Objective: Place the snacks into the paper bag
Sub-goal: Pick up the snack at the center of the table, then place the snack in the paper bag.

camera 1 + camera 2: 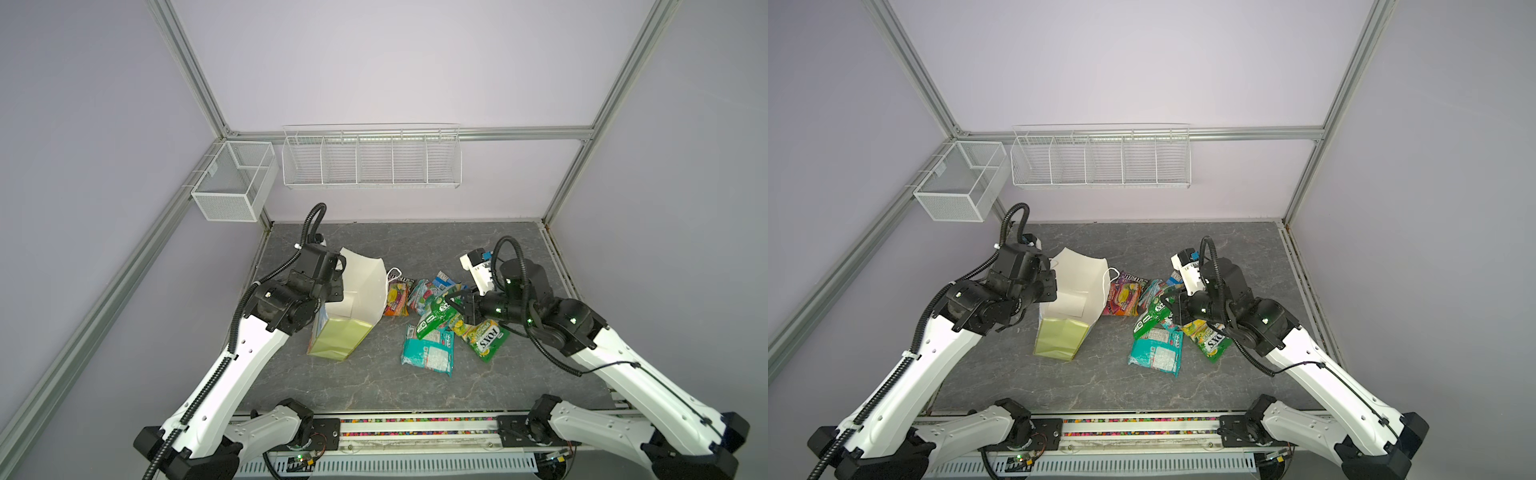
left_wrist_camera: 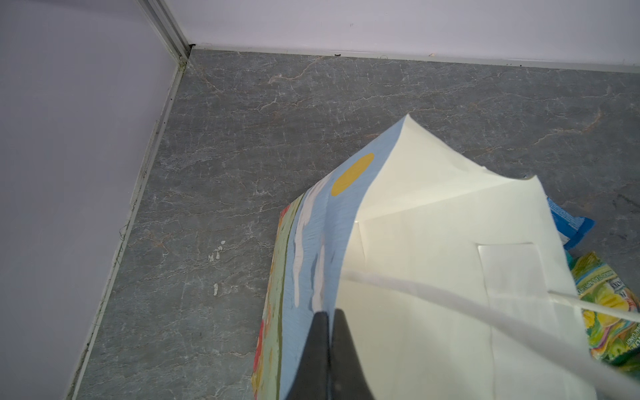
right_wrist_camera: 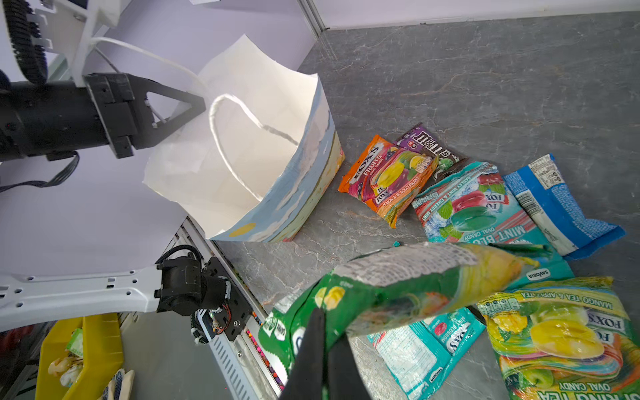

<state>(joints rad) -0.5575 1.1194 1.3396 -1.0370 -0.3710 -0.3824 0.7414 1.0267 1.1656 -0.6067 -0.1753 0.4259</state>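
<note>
The right claw was pinched shut on one end of a green packet. The packet stuck out in front of the claw and drooped at its far end. It looked lifted off the worktop, but I could not be sure its far end was clear of the pile.

Right under this claw lay a teal packet. Just beside the claw lay a yellow-green packet. Farther out in front lay a mint packet, a blue packet, an orange packet and a purple packet, some of them lying partly on each other.

The paper bag stood well apart from the right claw, out past the orange packet, with its mouth open. No packet showed inside it. The left claw was shut tight on the bag's top edge, with one finger inside and one outside, holding the mouth open.

The packets are probably light, thin and shiny, so they could slip. The sweets inside can slide about, which makes a packet floppy. The flat sealed end is likely the best place to pinch.

The bag is only paper, soft and light. A push on its wall could crumple it or tip it over, so a packet should go in from above the mouth.
</note>
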